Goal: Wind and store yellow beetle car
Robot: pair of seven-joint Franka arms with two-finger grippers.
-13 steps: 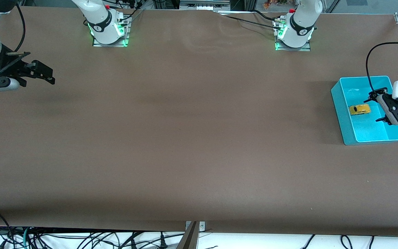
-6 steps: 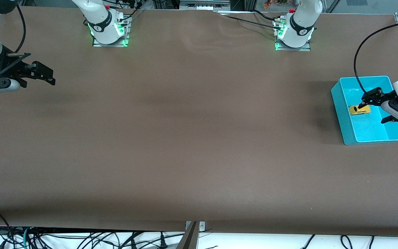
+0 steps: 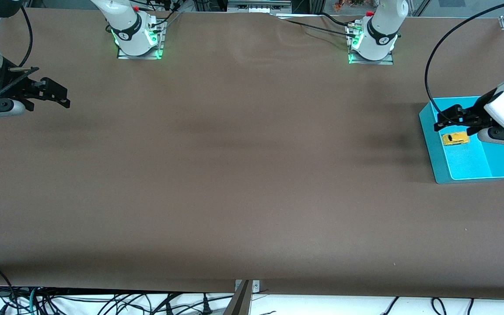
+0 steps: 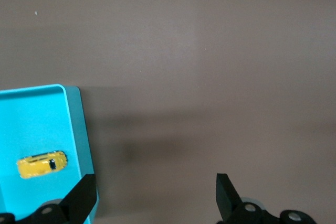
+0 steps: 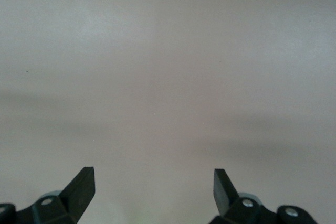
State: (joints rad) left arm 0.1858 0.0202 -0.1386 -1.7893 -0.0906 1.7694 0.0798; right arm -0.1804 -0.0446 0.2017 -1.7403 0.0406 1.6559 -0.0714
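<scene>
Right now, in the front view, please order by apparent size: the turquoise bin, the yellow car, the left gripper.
1. turquoise bin
2. left gripper, raised over the bin, so its apparent size is unsure
3. yellow beetle car

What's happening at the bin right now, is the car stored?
Yes. The yellow beetle car lies inside the turquoise bin at the left arm's end of the table, with nothing gripping it. The left hand hangs open and empty over the bin's edge. The right arm waits at its own end, its right hand open over bare table.
</scene>
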